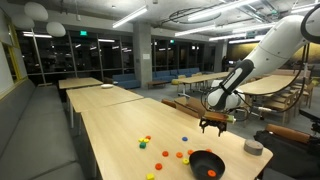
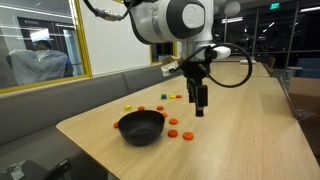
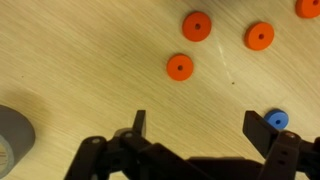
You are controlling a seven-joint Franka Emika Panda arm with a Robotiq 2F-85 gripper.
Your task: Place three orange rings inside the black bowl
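Observation:
The black bowl (image 1: 199,159) sits near the table's front edge and also shows in an exterior view (image 2: 140,130); a small orange piece seems to lie inside it (image 1: 211,173). Several orange rings (image 1: 181,155) lie on the table beside the bowl (image 2: 172,132). In the wrist view the orange rings (image 3: 179,67) lie ahead of the fingers. My gripper (image 3: 205,125) is open and empty and hovers above the table beyond the bowl (image 1: 213,127) (image 2: 198,108). A blue piece (image 3: 277,120) lies by one fingertip.
A grey round container (image 1: 254,147) stands by the table edge and shows at the wrist view's edge (image 3: 12,125). Yellow and green pieces (image 1: 145,141) (image 2: 170,96) lie further along the table. Other tables and chairs stand behind.

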